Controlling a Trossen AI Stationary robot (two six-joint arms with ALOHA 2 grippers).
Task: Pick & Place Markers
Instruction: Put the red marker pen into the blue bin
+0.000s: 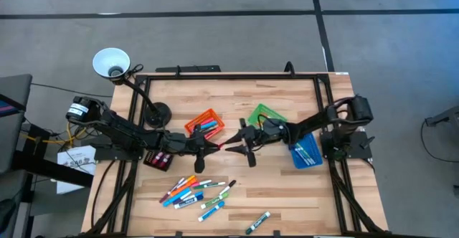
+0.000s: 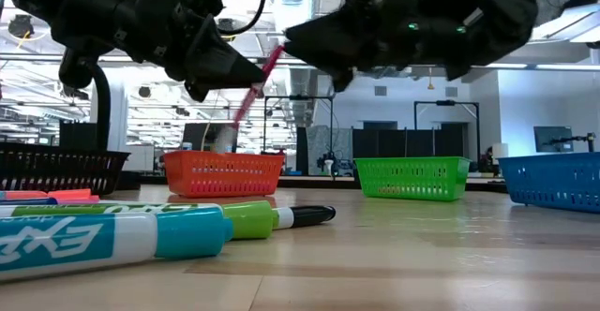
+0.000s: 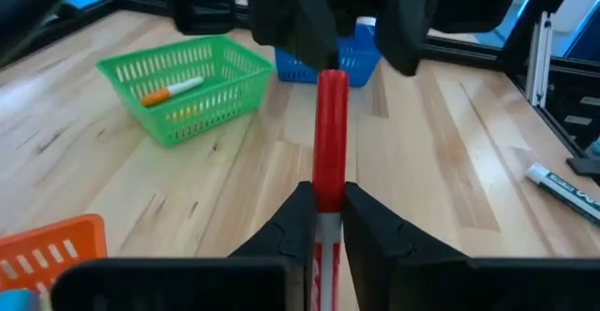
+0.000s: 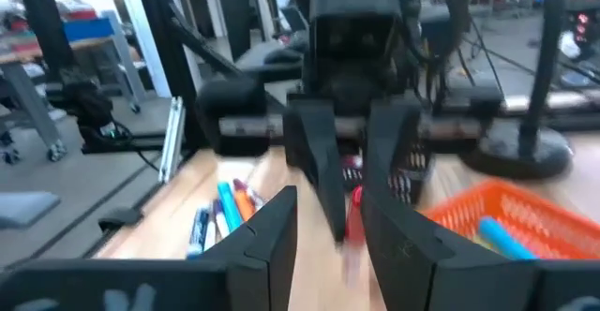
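Both arms meet above table centre. L gripper (image 3: 328, 219) is clamped on a red marker (image 3: 330, 133), held in the air w/ its cap end toward the R gripper (image 4: 330, 219). R fingers (image 4: 272, 231) flank that marker's tip; contact can't be told. Remaining markers (image 1: 192, 191) lie loose on the table (image 1: 287, 195) near its front edge; a few sit in the orange bin (image 1: 204, 124), one in the green bin (image 3: 183, 86).
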